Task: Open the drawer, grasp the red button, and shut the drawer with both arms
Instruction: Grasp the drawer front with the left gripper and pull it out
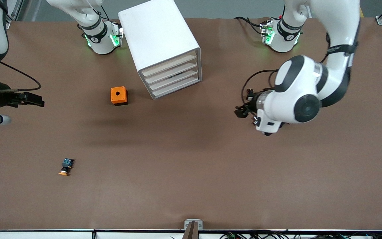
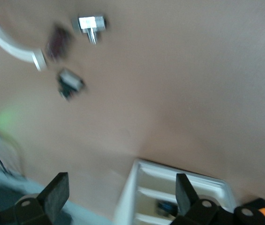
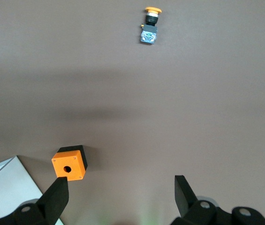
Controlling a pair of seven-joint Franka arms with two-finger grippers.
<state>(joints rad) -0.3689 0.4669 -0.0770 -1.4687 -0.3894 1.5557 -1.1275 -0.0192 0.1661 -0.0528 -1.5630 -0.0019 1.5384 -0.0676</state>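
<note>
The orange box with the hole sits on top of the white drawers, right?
Not quite: in the front view the orange box with the hole sits on the brown table beside the white drawer cabinet, not on top of it.

blurred blue thing (image 2: 166, 206) in the drawer unit (image 2: 141, 197)

The left arm's black two-finger gripper (image 1: 240, 111) hangs over bare brown table (image 1: 191, 166), pointing toward the white four-drawer cabinet (image 1: 164, 46). The right arm's black gripper (image 1: 40, 100) points toward the orange box with a hole (image 1: 119, 95).
</note>
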